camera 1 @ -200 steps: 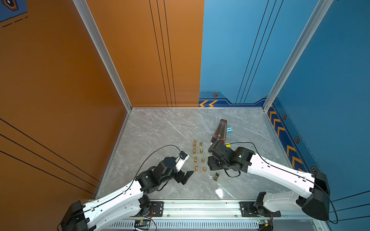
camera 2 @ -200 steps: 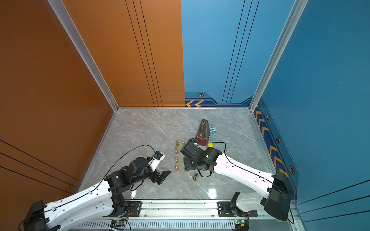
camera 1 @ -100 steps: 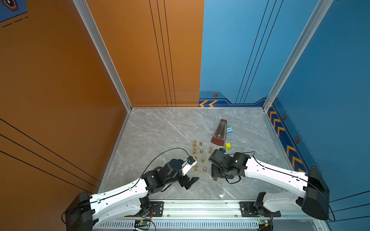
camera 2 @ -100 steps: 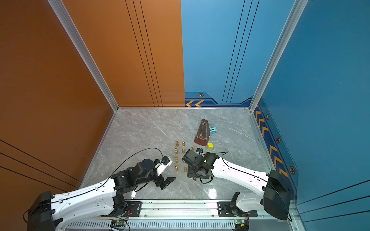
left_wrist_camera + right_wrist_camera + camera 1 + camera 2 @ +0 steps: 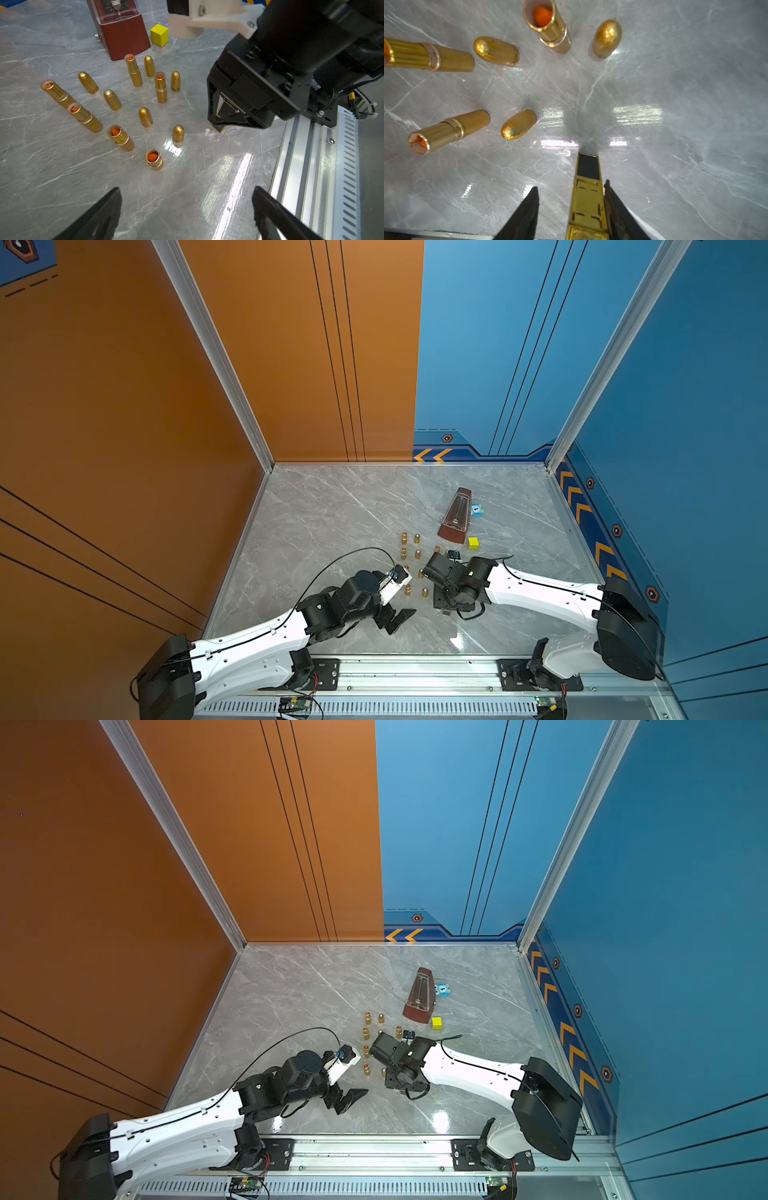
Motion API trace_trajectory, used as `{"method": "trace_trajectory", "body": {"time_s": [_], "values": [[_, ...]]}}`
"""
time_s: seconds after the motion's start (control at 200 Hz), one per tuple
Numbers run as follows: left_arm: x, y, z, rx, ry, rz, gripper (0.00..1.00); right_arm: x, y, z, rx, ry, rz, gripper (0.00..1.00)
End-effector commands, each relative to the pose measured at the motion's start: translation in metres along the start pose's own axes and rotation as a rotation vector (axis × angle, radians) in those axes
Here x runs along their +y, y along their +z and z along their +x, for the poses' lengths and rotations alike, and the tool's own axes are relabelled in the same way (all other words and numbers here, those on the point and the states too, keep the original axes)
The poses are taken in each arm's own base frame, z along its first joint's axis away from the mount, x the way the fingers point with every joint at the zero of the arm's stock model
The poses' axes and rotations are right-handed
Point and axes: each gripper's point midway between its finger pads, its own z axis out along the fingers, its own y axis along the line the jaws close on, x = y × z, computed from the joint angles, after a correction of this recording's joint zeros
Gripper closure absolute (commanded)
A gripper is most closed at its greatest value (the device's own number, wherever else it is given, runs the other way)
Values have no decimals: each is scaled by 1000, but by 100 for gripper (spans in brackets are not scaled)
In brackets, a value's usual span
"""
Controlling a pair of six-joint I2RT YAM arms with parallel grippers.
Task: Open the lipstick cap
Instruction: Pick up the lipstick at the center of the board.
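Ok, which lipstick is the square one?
The flat-sided gold lipstick with a black end, between the fingers of the right gripper. Every other lipstick on the table is a round tube.

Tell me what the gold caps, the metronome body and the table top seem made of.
Gold caps: metal or metallised plastic; bright highlights, grainy tips. Metronome body: reddish wood or wood-look, satin, faint grain. Table top: glossy grey stone or stone-look, white veins, mirrored lamps.

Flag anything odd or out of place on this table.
The square gold lipstick in the right gripper sits off-centre: against one finger, with a clear gap to the other, so it does not look clamped. It is the only square tube; the opened lipsticks nearby are round.
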Motion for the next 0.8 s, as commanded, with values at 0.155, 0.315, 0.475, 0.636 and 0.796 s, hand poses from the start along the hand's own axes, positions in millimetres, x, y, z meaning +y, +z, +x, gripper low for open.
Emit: {"method": "trace_trajectory", "body": {"time_s": [0.155,0.315,0.475,0.636,0.796], "values": [[-7,3,-5,-12,18,25,1,-21,13,8,5,-55,99,53],[-6,4,-6,-18,17,18,1,-20,14,11,13,-70,101,56],[-4,4,-7,-23,13,12,1,-20,15,9,3,-85,112,64],[-4,4,-9,-29,15,11,1,-16,14,8,6,-106,102,73],[-4,4,-10,-31,14,11,1,-15,9,8,1,-118,86,77]]}}
